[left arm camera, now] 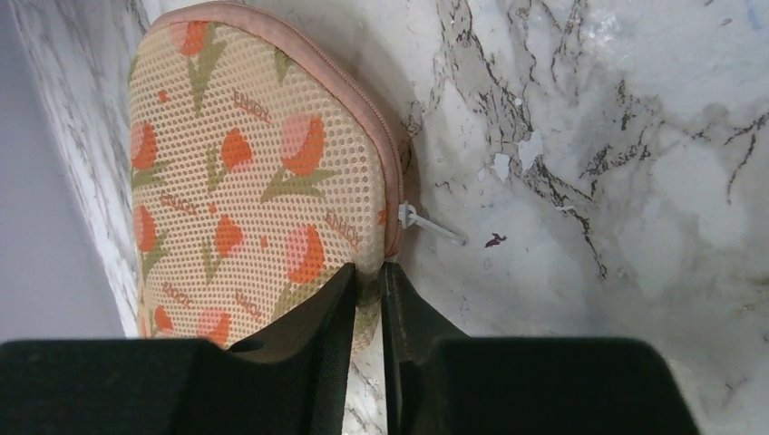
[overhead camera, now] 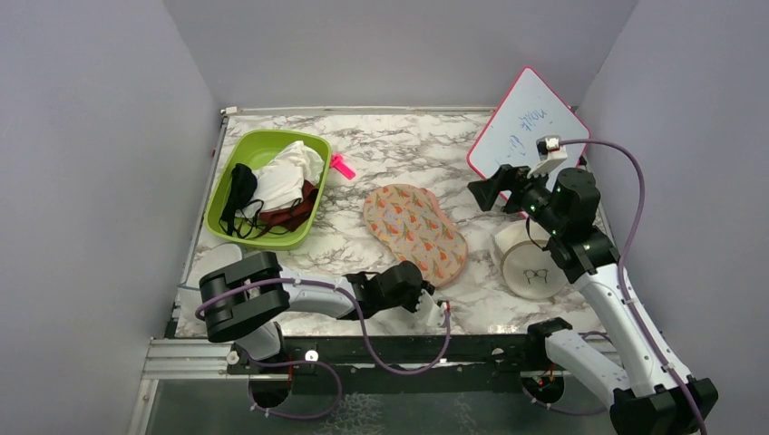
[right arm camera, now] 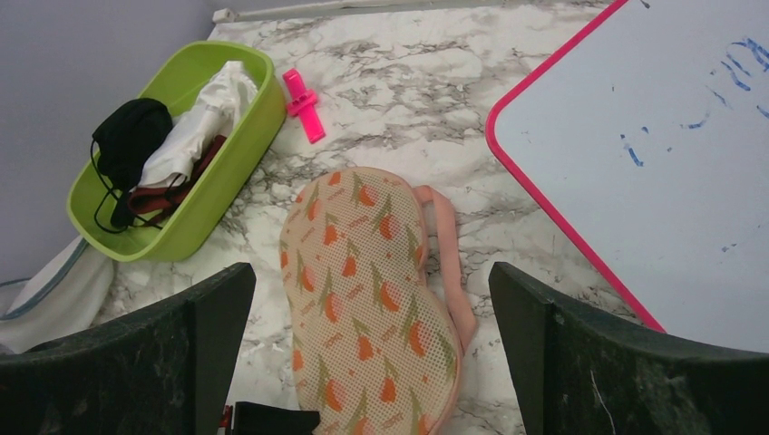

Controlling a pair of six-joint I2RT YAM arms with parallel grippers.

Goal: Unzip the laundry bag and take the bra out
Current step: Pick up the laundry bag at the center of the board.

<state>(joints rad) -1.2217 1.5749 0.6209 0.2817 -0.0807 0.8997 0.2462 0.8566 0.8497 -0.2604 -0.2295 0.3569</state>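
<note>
The peach laundry bag (overhead camera: 415,231) lies flat mid-table, zipped, with pink zipper edging. It also shows in the left wrist view (left arm camera: 245,181) and the right wrist view (right arm camera: 363,290). Its white zipper pull (left arm camera: 422,222) lies on the marble beside the bag's edge. My left gripper (overhead camera: 428,292) is at the bag's near end. Seen from the wrist, it (left arm camera: 367,272) is shut, pinching the bag's edge fabric just below the pull. My right gripper (overhead camera: 485,190) hangs above the table, right of the bag, open wide and empty (right arm camera: 370,272). The bra is hidden.
A green bin (overhead camera: 218,204) at the back left holds black, white and maroon garments. A pink clip (overhead camera: 342,166) lies beside it. A pink-edged whiteboard (overhead camera: 530,127) leans at the back right. A round white pouch (overhead camera: 535,263) lies under the right arm.
</note>
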